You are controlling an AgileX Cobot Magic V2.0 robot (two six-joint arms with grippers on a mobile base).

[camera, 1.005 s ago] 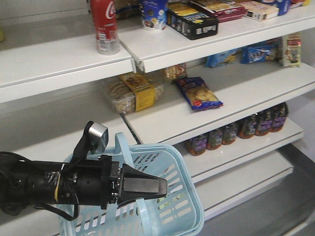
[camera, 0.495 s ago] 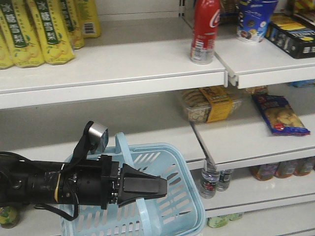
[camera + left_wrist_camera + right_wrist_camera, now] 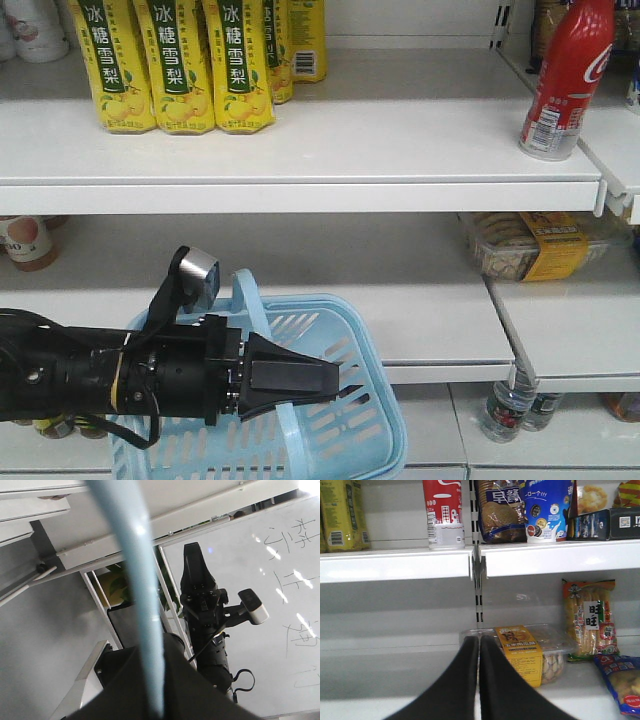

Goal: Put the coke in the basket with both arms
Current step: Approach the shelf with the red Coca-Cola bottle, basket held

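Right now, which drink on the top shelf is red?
The coke bottle at the shelf's right end, with a red label; the drink packs to its left are yellow.

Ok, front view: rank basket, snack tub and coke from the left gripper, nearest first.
1. basket: at the left gripper, handle in its jaws.
2. snack tub: middle shelf, right.
3. coke: top shelf, far right.

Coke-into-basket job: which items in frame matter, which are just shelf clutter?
Job: coke on the upper shelf; basket, handle held by left gripper; right gripper, shut, empty.
Clutter: yellow drink packs; clear snack tub; blue biscuit bag; rice crackers; small bottles on the low shelf.
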